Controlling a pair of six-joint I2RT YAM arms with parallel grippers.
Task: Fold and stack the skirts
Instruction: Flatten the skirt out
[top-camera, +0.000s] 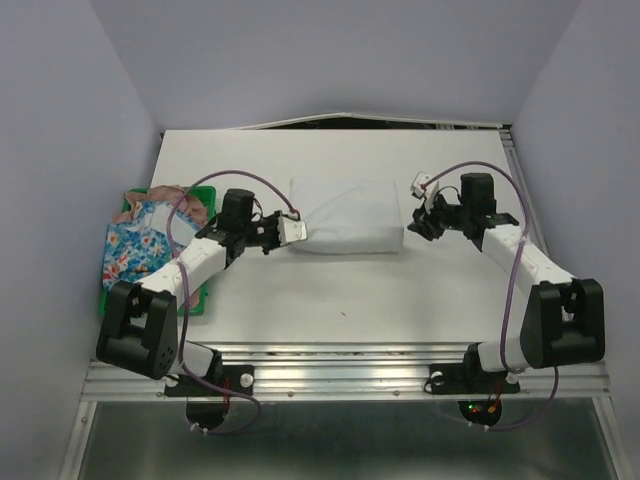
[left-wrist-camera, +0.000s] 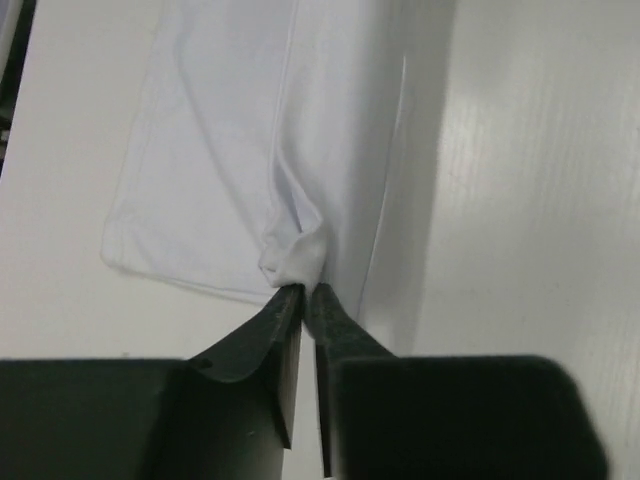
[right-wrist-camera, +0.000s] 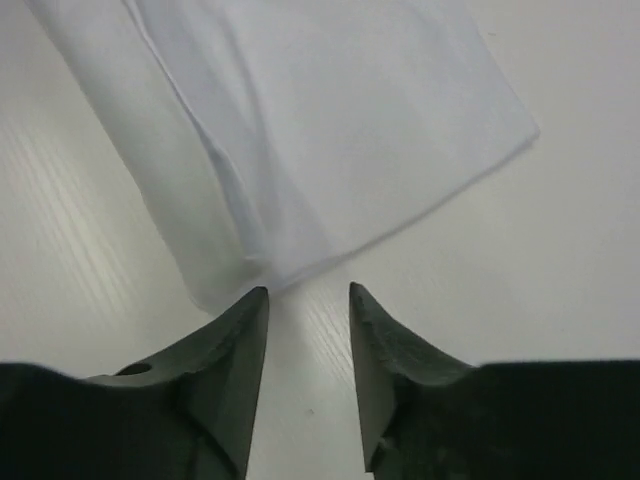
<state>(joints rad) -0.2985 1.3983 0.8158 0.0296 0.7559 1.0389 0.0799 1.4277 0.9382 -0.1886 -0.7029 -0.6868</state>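
place: robot lab | signs: 2 bolted arms (top-camera: 190, 262), white table (top-camera: 340, 290), plain walls (top-camera: 330, 60)

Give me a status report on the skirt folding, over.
Left gripper pinching white skirt edge. Right gripper open, just off its corner. Floral skirt far left; nothing blocking.

Left arm (top-camera: 195, 258) covers part of floral skirt (top-camera: 128, 250); wrist views crop white skirt (left-wrist-camera: 230, 150).

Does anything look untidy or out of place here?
The white skirt is spread out, but its edge is bunched up at the left end effector. The floral skirt spills over the tray.
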